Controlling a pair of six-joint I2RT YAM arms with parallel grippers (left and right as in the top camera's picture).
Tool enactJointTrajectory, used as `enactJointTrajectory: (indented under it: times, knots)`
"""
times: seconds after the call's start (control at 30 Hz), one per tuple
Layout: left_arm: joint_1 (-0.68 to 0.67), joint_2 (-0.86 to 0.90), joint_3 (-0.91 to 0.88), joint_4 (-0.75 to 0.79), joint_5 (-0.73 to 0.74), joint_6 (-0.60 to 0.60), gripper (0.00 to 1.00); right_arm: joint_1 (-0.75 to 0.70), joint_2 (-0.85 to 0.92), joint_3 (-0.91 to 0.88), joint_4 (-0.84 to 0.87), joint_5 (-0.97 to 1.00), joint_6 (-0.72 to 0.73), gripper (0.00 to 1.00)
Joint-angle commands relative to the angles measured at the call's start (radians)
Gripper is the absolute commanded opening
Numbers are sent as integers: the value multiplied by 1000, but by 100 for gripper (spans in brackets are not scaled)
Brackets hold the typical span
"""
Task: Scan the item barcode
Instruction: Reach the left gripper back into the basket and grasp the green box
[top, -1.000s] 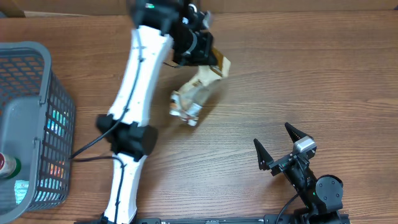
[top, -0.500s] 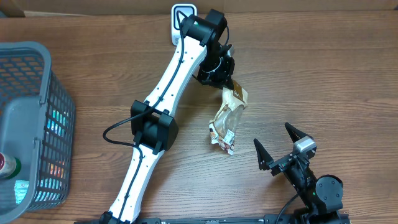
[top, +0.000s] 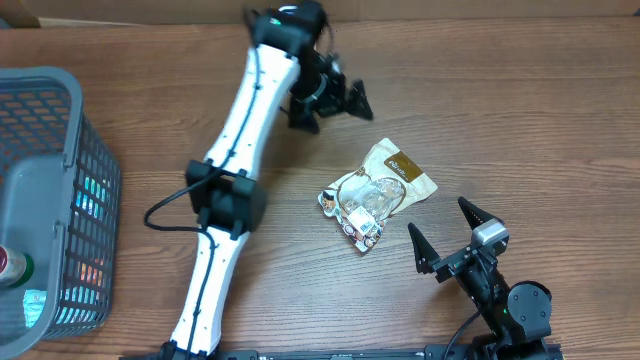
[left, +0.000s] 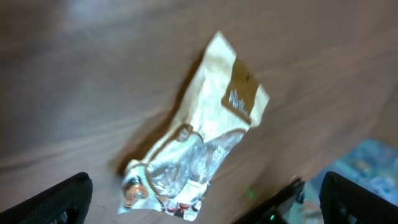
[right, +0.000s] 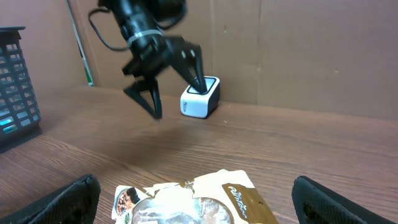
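Snack packet (top: 378, 190) lies flat on the table (top: 520, 90), touching neither gripper, between the left gripper (top: 332, 108) and the right gripper (top: 440, 220), nearer the right. Both sets of jaws are spread wide and empty. Judged light, soft and crinkly, with slippery film that will likely flop; best pinched at the stiffer brown sealed end. No barcode can be made out, and the left wrist view is blurred. The scanner (right: 200, 97) shows only from the right wrist; overhead, the left arm covers it.

Tan-and-clear plastic snack pouch (top: 378, 190) flat on wooden tabletop (top: 520, 110), centre-right. Left tool (top: 333, 112) behind it, apart; right tool (top: 437, 215) near its front-right. Grey mesh basket (top: 95, 190) far left. White cube scanner (right: 200, 98) at back.
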Motion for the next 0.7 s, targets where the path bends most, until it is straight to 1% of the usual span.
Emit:
enactJointTrajectory:
  times: [0.0, 0.1, 0.27, 0.47, 0.53, 0.67]
  knots:
    - [47, -103, 85, -3, 22, -3, 100, 4, -12, -11, 5, 2, 4, 100]
    - [77, -200, 111, -3, -43, -3, 100, 4, -12, -11, 5, 2, 4, 100]
    - [129, -400, 114, -3, -202, -2, 100, 4, -12, -11, 5, 2, 4, 100]
    - [241, -609, 114, -3, -368, 2, 100, 4, -12, -11, 5, 2, 4, 100]
    - [307, -666, 114, -3, -386, 2, 100, 4, -12, -11, 5, 2, 4, 100]
    - [451, -724, 112, -3, -379, -10, 100, 4, -12, -11, 5, 2, 4, 100]
